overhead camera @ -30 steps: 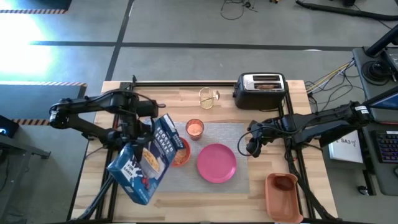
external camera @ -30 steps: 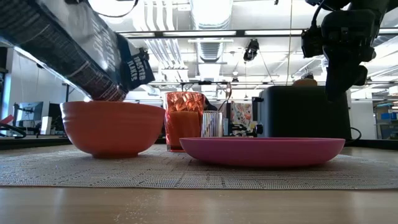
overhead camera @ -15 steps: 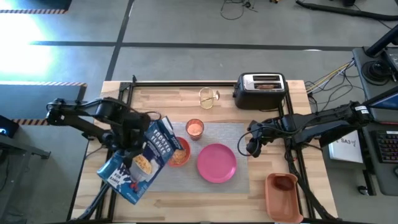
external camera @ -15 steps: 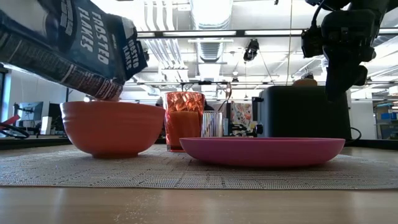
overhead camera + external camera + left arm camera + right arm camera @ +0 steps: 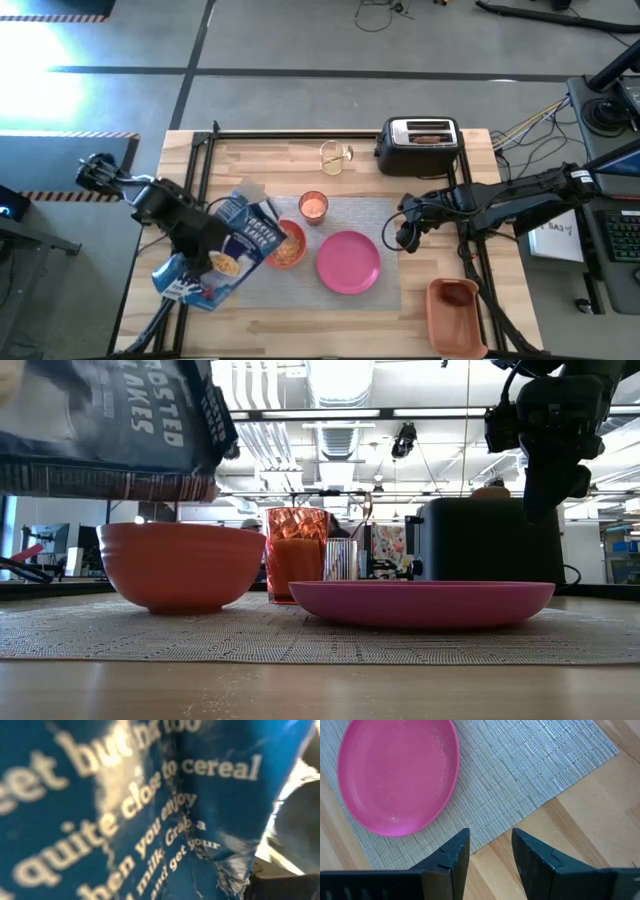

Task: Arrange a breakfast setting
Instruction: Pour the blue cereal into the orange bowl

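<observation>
High view: the left tool grips a blue cereal box, tipped toward the orange-red bowl on the grey placemat, likely for pouring. The right tool waits narrowly open beside the pink plate.

Wooden table: placemat, toaster, bin

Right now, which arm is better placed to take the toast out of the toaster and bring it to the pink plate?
The right arm, probably. Its gripper is open and empty beside the pink plate, on the toaster side. The left gripper holds the cereal box at the bowl, so it is busy.
</observation>
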